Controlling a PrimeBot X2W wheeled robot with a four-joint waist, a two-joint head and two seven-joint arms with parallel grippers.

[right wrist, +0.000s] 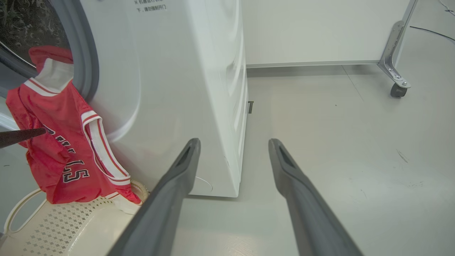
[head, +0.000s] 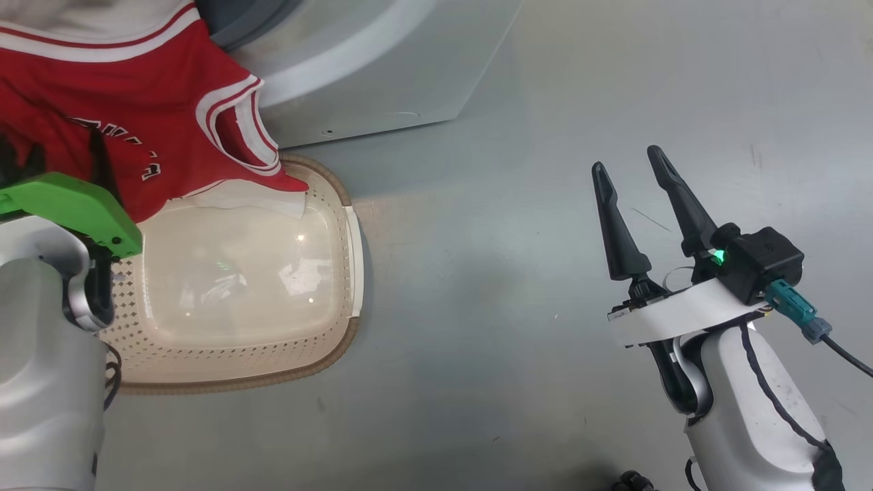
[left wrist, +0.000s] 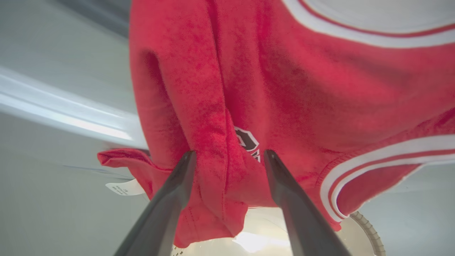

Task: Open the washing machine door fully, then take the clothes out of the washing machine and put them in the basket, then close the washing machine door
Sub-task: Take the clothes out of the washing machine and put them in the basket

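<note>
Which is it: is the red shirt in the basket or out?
Neither fully: the red shirt hangs from the washing machine opening, its hem touching the basket rim.

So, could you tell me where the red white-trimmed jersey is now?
Head view, upper left: the red jersey hangs out of the white washing machine, hem reaching the cream perforated basket.

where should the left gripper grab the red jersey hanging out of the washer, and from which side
Probably grip the jersey at its bunched middle fold, coming from the front, facing the washing machine. It hangs limp from the drum opening down to the basket, and the open left gripper straddles that fold, so closing there should gather several layers.
</note>
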